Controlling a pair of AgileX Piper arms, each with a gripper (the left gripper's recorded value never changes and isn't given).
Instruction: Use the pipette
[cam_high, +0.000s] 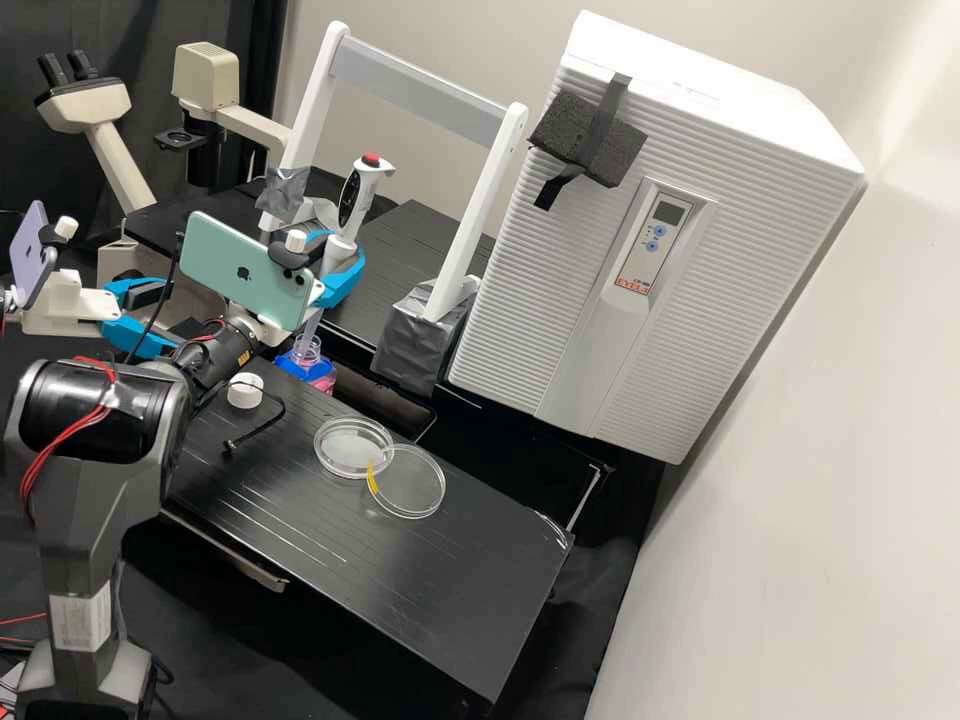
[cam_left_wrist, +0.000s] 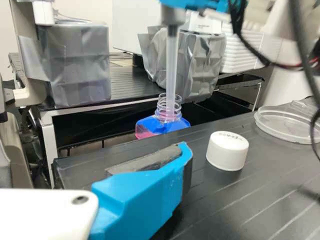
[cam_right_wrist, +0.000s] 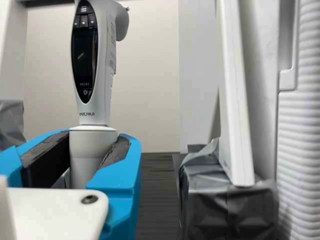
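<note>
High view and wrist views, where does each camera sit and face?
High: fixed off the arms, looking down on the black bench; left gripper and right gripper show.
Left wrist: faces the clear bottle of pink liquid; own blue finger shows.
Right wrist: faces the white handheld pipette its fingers clamp.
All three share the pipette.

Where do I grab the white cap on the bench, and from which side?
I'd pinch the white cap across its round side wall, coming straight down from above. It sits flat and low on the bench, closed top up, so only the sides offer opposing faces.
</note>
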